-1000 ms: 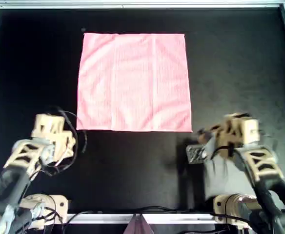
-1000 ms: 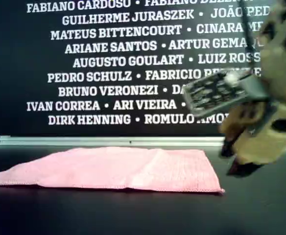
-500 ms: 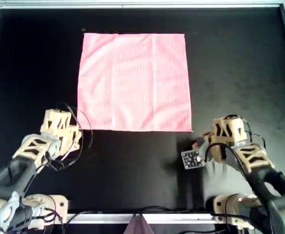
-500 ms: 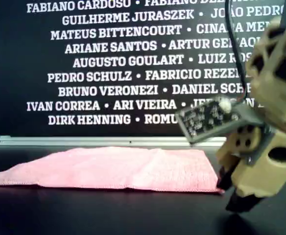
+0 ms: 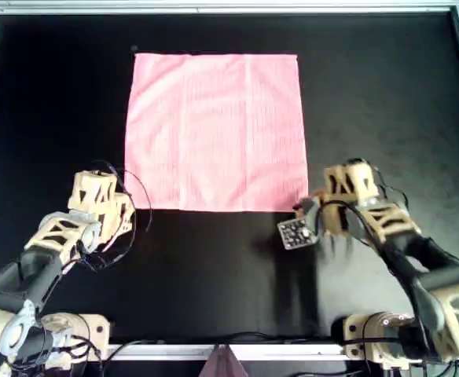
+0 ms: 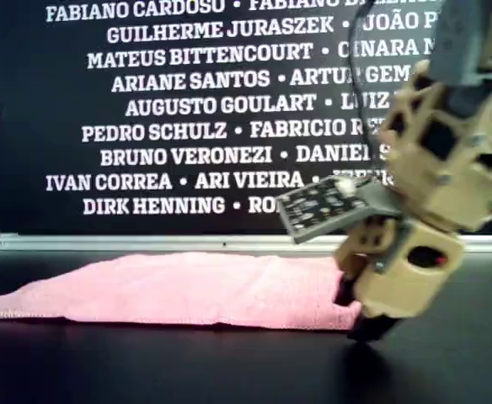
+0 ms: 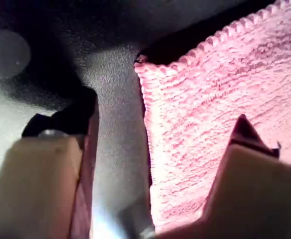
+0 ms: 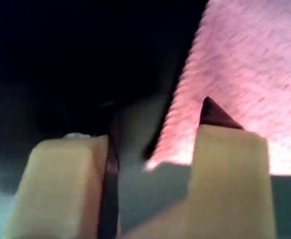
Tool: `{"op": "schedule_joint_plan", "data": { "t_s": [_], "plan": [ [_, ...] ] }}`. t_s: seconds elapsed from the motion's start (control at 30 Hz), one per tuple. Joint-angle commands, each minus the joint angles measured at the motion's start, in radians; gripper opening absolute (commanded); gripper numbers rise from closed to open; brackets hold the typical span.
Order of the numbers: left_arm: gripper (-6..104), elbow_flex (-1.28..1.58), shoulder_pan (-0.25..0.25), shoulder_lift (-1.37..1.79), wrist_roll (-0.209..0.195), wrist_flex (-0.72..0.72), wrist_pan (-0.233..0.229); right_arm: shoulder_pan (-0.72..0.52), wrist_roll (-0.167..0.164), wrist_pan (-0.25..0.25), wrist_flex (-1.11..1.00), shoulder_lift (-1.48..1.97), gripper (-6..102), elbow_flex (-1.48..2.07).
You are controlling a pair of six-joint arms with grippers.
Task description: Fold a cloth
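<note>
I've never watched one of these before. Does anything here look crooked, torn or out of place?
Nothing stands out. The cloth lies flat and square on the black table, with only faint crease lines, and both grippers sit open at its near corners.

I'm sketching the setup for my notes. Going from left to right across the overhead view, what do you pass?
An arm with its pincer near the cloth's lower left corner → the pink cloth lying flat → an arm with its pincer at the cloth's lower right corner.
</note>
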Motion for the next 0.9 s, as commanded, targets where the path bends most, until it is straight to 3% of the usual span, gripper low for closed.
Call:
{"op": "schedule_joint_plan", "data": {
  "t_s": [0.0, 0.2, 0.87],
  "plan": [
    [94, -0.017, -0.009, -0.009, 0.002, -0.015, -0.009, 0.023, 0.008, 0.040, -0.038, -0.018, 66, -0.071],
    [93, -0.026, -0.009, -0.028, 0.003, -0.017, -0.009, 0.025, 0.008, 0.164, -0.043, -0.025, 66, -0.101],
    [93, -0.155, -0.008, -0.170, 0.000, -0.017, -0.011, 0.025, 0.008, 0.164, -0.057, -0.037, 66, -0.129]
  ]
}}
